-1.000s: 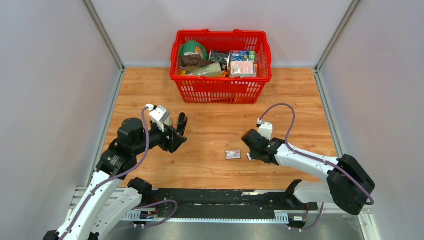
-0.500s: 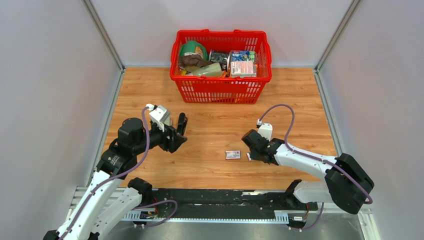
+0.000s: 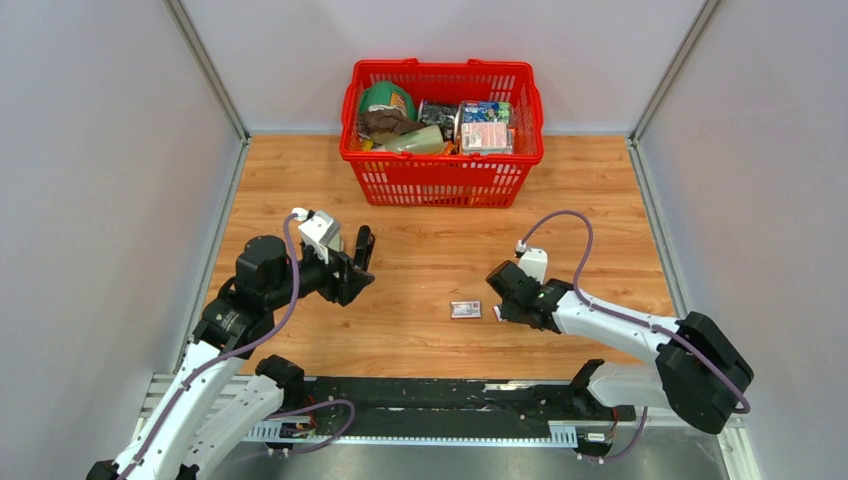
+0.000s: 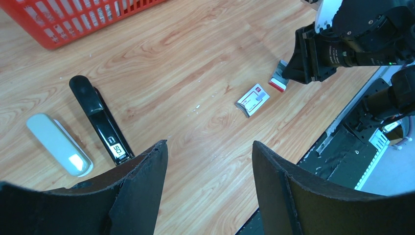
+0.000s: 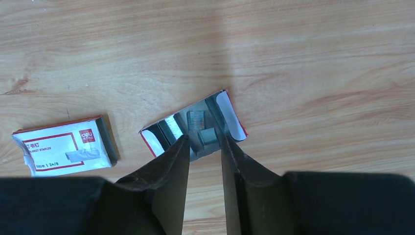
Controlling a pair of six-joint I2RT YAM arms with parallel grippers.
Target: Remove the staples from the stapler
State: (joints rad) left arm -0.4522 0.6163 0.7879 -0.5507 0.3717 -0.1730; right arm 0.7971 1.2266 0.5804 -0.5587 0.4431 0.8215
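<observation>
Item 1. Stapler (image 4: pixel 100 122): black, slim, laid flat on the bench (image 3: pixel 430 250). It is seen in the left wrist view, toward the left, with a pale grey elongated piece (image 4: pixel 58 144) just beside it. In the top view it is partly hidden by the left arm.

Item 2. Left end effector (image 4: pixel 208 191): released, fingers spread wide, nothing held. It is raised above the bench.

Item 3. Right end effector (image 5: pixel 203 139): fingers narrowly parted over an open staple tray (image 5: pixel 169 128), with a small grey block of staples seen in the gap. Whether the block is gripped cannot be told.

Item 4. Labelled staple box (image 5: pixel 63 147): white with red print, flat on the bench, near the tray but apart from it.

Item 5. Red basket (image 3: pixel 440 180): placed at the far edge and filled with assorted packages.
</observation>
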